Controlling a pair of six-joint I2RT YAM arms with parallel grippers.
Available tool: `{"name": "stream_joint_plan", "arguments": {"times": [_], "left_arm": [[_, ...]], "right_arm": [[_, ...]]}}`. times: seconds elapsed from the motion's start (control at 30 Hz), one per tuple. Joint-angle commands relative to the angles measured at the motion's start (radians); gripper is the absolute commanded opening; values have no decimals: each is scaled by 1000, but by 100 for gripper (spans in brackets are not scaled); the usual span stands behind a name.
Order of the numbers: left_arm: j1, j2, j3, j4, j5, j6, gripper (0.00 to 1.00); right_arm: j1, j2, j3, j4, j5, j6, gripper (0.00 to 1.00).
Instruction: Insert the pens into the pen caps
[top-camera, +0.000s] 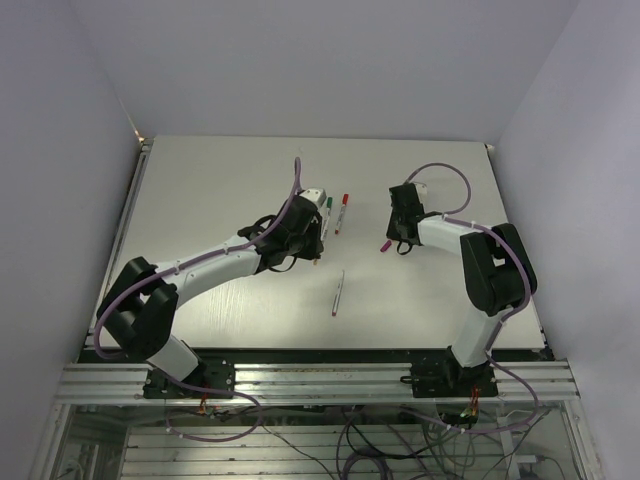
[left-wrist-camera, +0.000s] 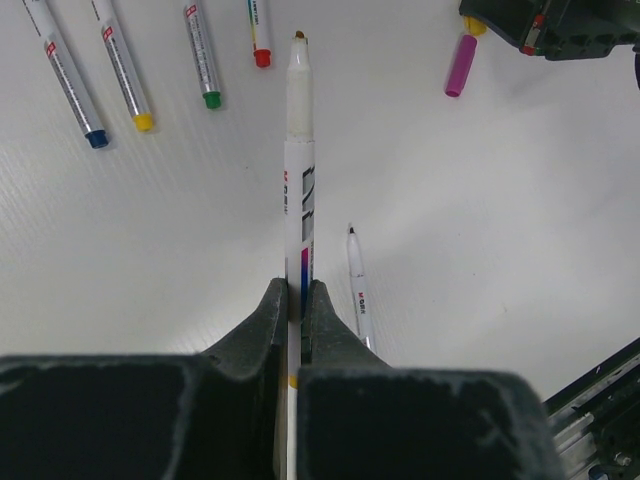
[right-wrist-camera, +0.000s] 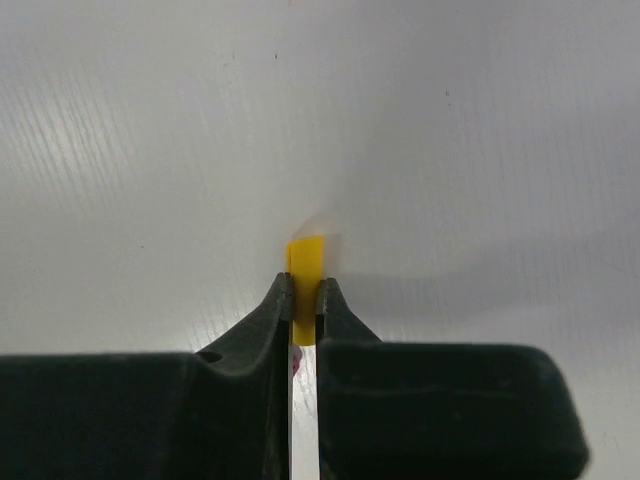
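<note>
1. Left gripper (left-wrist-camera: 297, 292): fingers pressed together on an uncapped pen (left-wrist-camera: 299, 150). In the left wrist view it sticks straight out toward 12 o'clock, with its bare brownish tip up at the top of the shot. It's clearly off the table (top-camera: 220, 180).
2. Right gripper (right-wrist-camera: 305, 292): pinching a yellow cap (right-wrist-camera: 306, 258). The cap's top end pokes out past the fingertips toward 12 o'clock in the right wrist view. Can't tell whether the cap is touching the table or not.
3. From overhead, the right gripper is at about 3 o'clock of the left one, well apart.
4. Purple cap (left-wrist-camera: 460, 65): lying on the table right beside the right gripper, at roughly 1 o'clock in the left wrist view.
5. Loose pen (left-wrist-camera: 358, 285): flat on the table, dark tip bare, at about 5 o'clock of the left gripper from overhead.
6. Four more pens lie in a row at 10 to 12 o'clock in the left wrist view: blue-ended pen (left-wrist-camera: 70, 80), yellow-ended pen (left-wrist-camera: 125, 75), green-ended pen (left-wrist-camera: 202, 55), red-ended pen (left-wrist-camera: 258, 30).
</note>
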Motion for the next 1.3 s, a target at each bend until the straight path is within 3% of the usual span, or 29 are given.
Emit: {"name": "stream_joint_plan", "arguments": {"times": [0.0, 0.2, 0.37, 0.77, 1.27], "left_arm": [[7, 4, -4, 39, 33, 2, 7], [7, 19, 11, 69, 52, 30, 7], [8, 45, 73, 106, 78, 53, 7], [-58, 116, 210, 204, 172, 45, 7], [-100, 157, 261, 277, 216, 12, 7]], "right_arm": [[-7, 58, -48, -60, -32, 14, 0], [-12, -8, -35, -43, -35, 29, 0], [-10, -160, -16, 17, -43, 61, 0], [-11, -535, -98, 327, -140, 125, 0], [-12, -600, -195, 499, -275, 237, 0]]}}
